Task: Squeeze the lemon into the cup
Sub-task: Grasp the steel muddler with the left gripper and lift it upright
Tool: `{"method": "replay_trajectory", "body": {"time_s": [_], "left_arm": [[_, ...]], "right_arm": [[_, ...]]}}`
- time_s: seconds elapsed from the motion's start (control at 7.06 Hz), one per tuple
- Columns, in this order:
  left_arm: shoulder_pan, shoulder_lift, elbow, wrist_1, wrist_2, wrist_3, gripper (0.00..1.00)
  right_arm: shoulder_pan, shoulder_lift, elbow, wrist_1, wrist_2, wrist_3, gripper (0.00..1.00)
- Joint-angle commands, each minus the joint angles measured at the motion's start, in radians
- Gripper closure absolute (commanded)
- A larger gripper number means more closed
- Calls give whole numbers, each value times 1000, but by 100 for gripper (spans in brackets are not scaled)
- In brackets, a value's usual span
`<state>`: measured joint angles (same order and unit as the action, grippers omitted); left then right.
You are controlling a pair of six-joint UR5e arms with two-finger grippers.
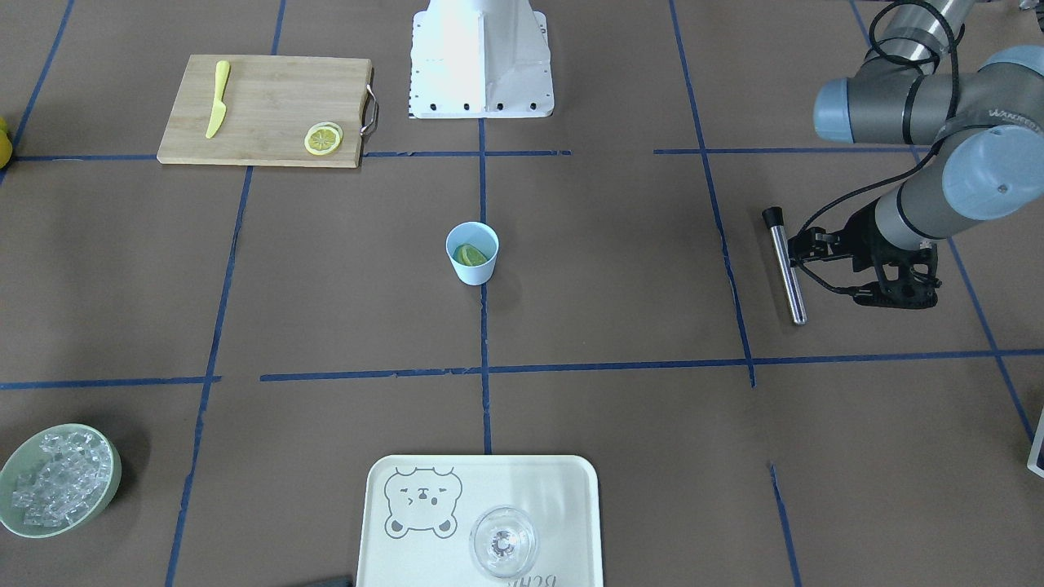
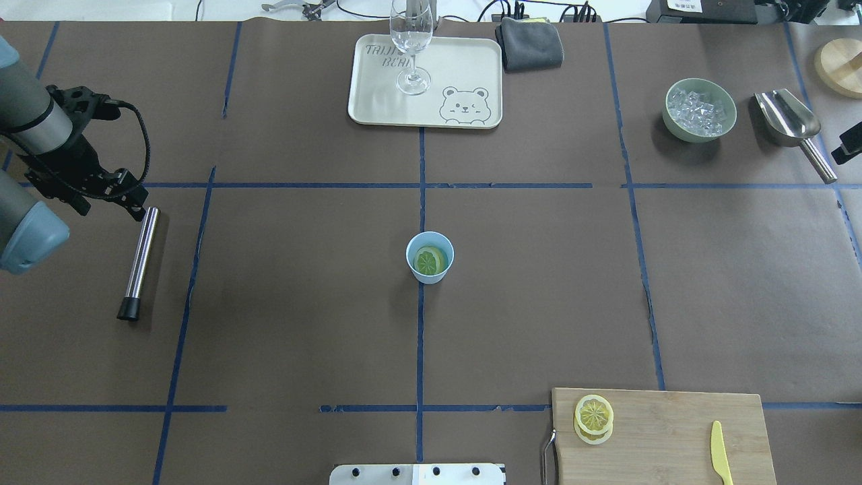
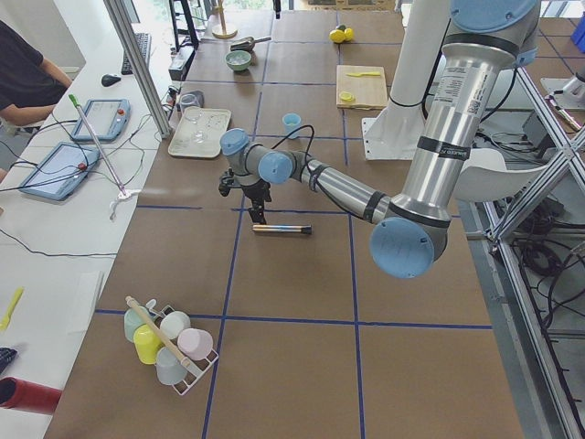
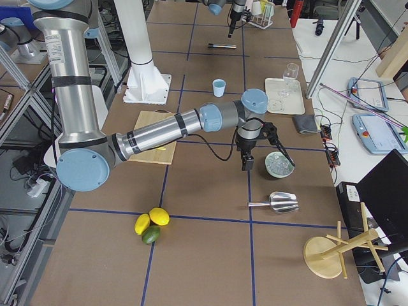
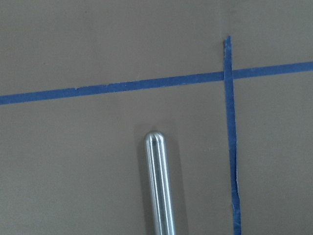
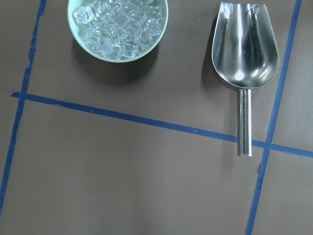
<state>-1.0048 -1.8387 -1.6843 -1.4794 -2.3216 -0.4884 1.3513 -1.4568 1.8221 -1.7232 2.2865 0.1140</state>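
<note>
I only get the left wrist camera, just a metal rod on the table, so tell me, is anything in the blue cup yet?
Observer: Yes, a greenish-yellow slice lies inside the cup.
Operator: Any slices left?
Observer: Two overlapping lemon slices on the cutting board, apart from the yellow knife.
Operator: Where's the right claw?
Observer: The right claw hangs near the bowl of ice, open.
</note>
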Motion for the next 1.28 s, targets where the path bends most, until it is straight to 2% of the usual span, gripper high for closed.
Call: {"method": "replay_trajectory", "body": {"time_s": [0.0,0.28,0.57,1.13], "left_arm": [[34,-2,20,-1,-1,-1,0],[48,-10,53,-21,-2,-1,0],[49,-13,139,-110,-2,-4,0],[87,-50,187,-124,-2,-105,0]], "right_arm": [[3,-8,-12,-1,1,4,0],[3,-10,-17,-1,7,7,0],[3,-10,-15,-1,10,7,0],[5,-8,-15,-1,10,7,0]]}}
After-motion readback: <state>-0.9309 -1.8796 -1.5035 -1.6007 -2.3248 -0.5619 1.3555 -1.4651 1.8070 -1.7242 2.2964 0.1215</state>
